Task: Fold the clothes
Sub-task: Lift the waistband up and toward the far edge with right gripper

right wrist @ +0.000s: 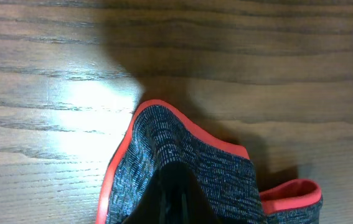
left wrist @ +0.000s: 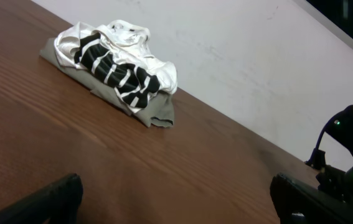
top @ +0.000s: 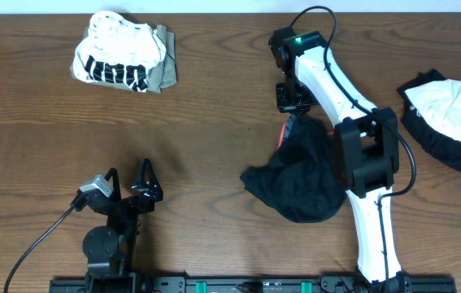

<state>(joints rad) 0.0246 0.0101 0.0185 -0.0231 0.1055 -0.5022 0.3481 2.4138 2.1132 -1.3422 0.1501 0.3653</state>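
The black trousers [top: 299,179] lie in a heap at centre right of the table. Their grey waistband [right wrist: 176,143], edged red-orange, is raised at the heap's far end. My right gripper [top: 289,114] points down at that end and is shut on the waistband; in the right wrist view the closed gripper [right wrist: 175,196] pinches the grey fabric. My left gripper [top: 130,181] stands open near the front left, with nothing between its fingers [left wrist: 45,202]. It is far from all the clothes.
A white black-printed top on an olive piece [top: 123,63] lies at the back left, and shows in the left wrist view too [left wrist: 120,68]. A black-and-white garment [top: 445,114] lies at the right edge. The right arm [top: 368,163] reaches over the trousers.
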